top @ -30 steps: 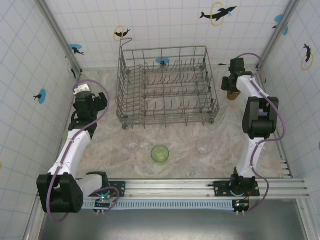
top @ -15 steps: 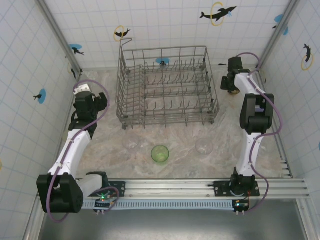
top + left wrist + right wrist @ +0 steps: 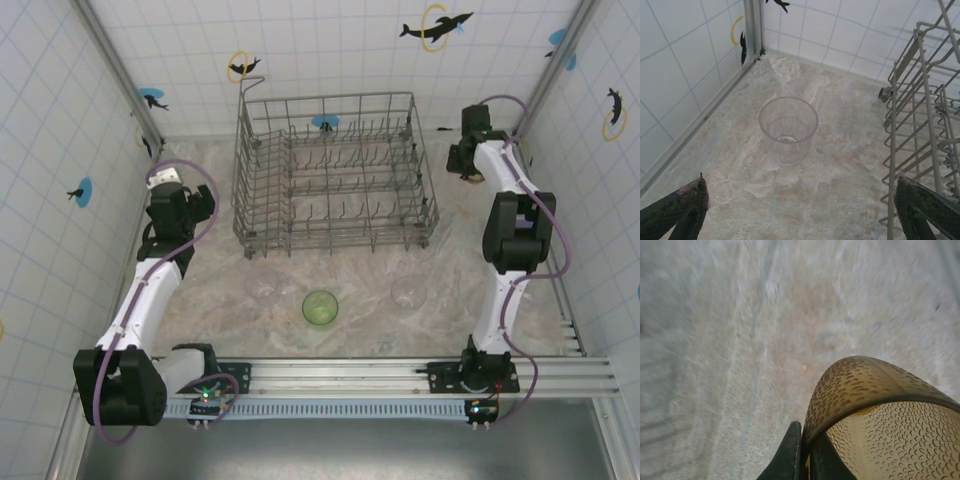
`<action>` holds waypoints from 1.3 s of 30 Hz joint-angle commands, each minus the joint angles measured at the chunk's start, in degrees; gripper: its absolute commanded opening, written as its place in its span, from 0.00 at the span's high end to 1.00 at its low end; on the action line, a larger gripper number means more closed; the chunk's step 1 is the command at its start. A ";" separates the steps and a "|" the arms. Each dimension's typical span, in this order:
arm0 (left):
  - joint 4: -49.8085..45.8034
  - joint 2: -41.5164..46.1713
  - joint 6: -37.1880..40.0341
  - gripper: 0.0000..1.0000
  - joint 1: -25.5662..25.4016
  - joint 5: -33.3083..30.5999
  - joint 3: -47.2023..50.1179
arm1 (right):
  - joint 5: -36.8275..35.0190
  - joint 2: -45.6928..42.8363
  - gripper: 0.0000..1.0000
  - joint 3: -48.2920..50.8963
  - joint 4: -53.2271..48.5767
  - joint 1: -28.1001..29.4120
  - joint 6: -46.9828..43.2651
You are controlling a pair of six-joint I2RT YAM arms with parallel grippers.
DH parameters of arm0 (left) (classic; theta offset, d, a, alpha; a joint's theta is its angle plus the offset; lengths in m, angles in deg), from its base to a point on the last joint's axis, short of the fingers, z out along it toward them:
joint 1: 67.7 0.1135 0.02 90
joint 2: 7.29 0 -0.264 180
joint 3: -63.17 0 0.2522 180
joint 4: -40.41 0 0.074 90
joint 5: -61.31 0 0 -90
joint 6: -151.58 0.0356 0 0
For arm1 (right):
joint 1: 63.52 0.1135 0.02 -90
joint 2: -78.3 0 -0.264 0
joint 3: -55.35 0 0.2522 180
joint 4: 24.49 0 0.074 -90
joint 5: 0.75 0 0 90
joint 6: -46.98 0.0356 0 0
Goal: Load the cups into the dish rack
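The grey wire dish rack point(image 3: 335, 170) stands at the back middle of the table; its side point(image 3: 920, 125) also shows in the left wrist view. My right gripper point(image 3: 468, 155) hangs to the right of the rack. Its fingers point(image 3: 805, 456) are shut on the rim of the amber-brown cup point(image 3: 875, 405), one finger outside the wall and one inside. A bit of that cup point(image 3: 479, 178) peeks out under the wrist. My left gripper point(image 3: 183, 200) point(image 3: 802, 210) is wide open, well above the table. A clear cup point(image 3: 788, 127) stands upright ahead of it, untouched.
A pale green cup point(image 3: 320, 307) stands near the front middle, with a clear cup point(image 3: 262, 288) to its left and another point(image 3: 408, 292) to its right. Tiled walls close in the left, back and right. A metal rail point(image 3: 400, 372) runs along the near edge.
My right gripper has shut on the amber cup's rim and moved it a little toward the back wall. The left arm has not moved.
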 commanded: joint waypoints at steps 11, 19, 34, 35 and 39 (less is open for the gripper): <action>-3.65 0.31 -4.51 0.03 -0.28 4.19 -11.54 | -0.34 -13.87 1.00 -4.52 3.35 6.48 -0.03; -3.87 -1.55 -11.30 0.02 -0.72 13.72 -15.47 | 8.21 -16.88 1.00 -3.08 7.97 12.42 0.59; -4.49 -10.58 -19.40 0.02 -10.00 16.21 -23.88 | 38.57 -22.23 1.00 18.95 35.43 14.30 14.91; -4.49 -11.01 -19.54 0.02 -10.75 15.72 -24.12 | 39.49 -22.65 1.00 20.65 37.63 14.34 16.23; -4.63 -12.65 -20.78 0.02 -13.12 15.12 -25.18 | 43.62 -23.70 1.00 26.67 47.56 14.25 21.03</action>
